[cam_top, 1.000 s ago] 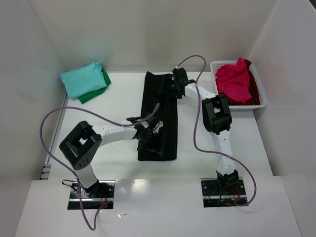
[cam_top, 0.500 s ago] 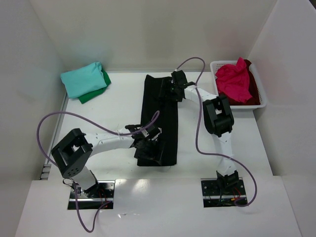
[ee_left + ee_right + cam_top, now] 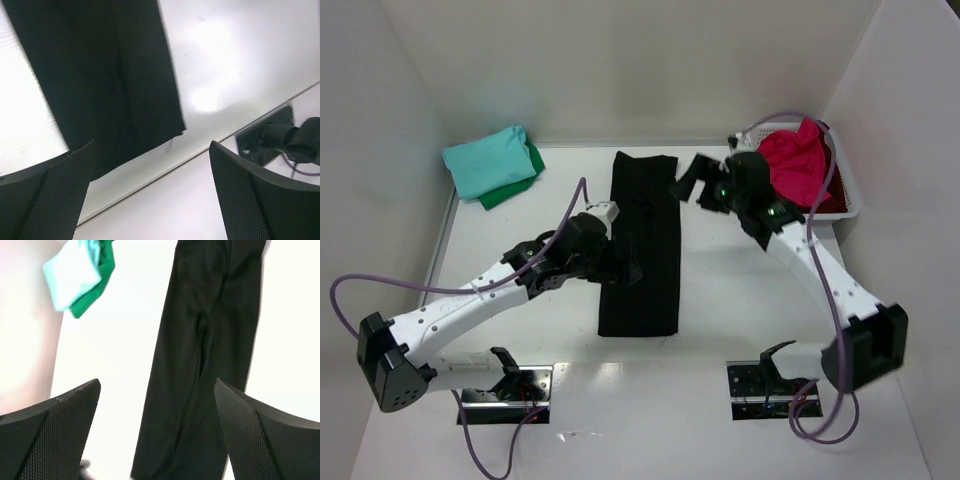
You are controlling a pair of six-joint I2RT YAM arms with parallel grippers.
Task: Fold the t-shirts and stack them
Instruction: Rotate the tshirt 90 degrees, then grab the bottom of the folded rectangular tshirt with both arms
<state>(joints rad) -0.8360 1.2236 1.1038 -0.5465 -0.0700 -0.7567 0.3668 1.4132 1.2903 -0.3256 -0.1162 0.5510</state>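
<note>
While the black t-shirt (image 3: 642,250) is lying flat as a long folded strip on the table (image 3: 740,290), the left gripper (image 3: 151,145) and the right gripper (image 3: 157,381) are being held above it, fingers spread apart, nothing gripped.

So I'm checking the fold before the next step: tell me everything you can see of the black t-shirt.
The black t-shirt is plain, soft, matte cloth, folded into a long narrow strip with lengthwise creases. It lies flat on the white table, running from far to near between the two arms, and its near end is roughly square. Neither hand grips it: the left hand hangs open over its middle, and the right hand is open by its far end.
</note>
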